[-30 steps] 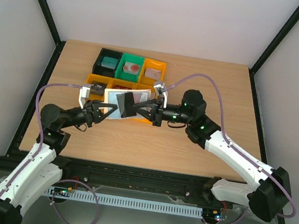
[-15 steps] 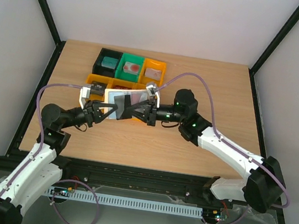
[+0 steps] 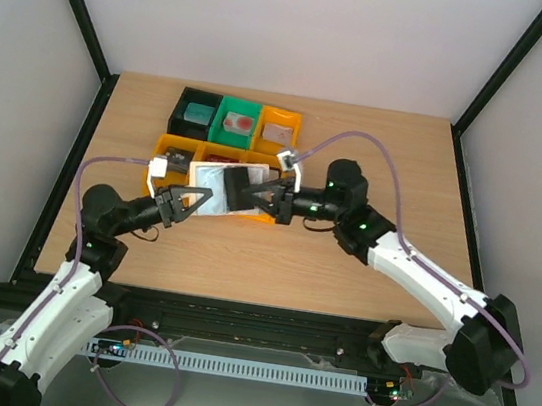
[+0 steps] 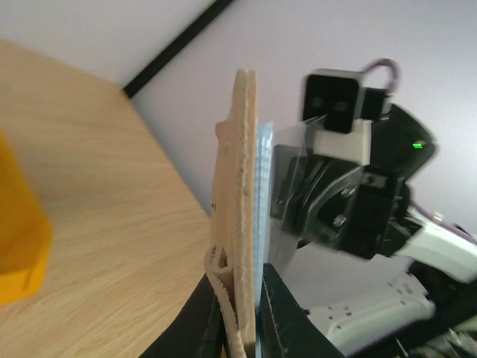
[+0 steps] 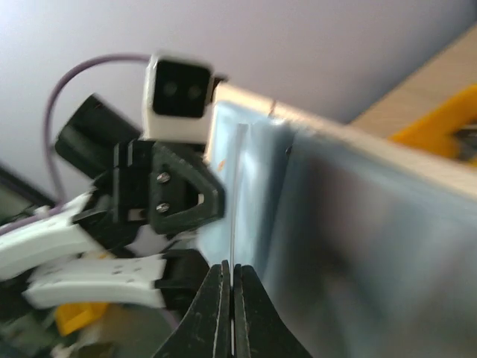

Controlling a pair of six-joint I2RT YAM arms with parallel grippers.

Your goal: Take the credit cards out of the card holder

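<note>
Your left gripper [image 4: 240,328] is nearly closed and pinches the card holder [image 4: 242,194] by its left edge. In the left wrist view the holder stands upright and edge-on at the bottom centre, with the tan outside to the left and the grey-blue inside to the right.

Your right gripper [image 5: 227,317] is closed completely on a thin credit card [image 5: 237,194]. In the right wrist view you see this card only as a pale line rising from between the two fingertips at the bottom centre. It lies just beside the grey-blue inner face of the holder. How much of it sits inside the pocket, I cannot tell.

In the top view the two grippers meet a little left of the centre of the frame, the left one coming from the lower left and the right one from the right. The holder is held up between them, lifted off the table [image 3: 360,145]. There the card looks like a dark grey rectangle over the right part of the pale holder.

Just behind, toward the upper left, stand the plastic bins. A black bin [image 3: 181,110], a green bin [image 3: 217,127] and an orange bin [image 3: 295,132] make one row. The nearer orange bins [image 3: 170,143] below them are partly hidden by the holder.
</note>
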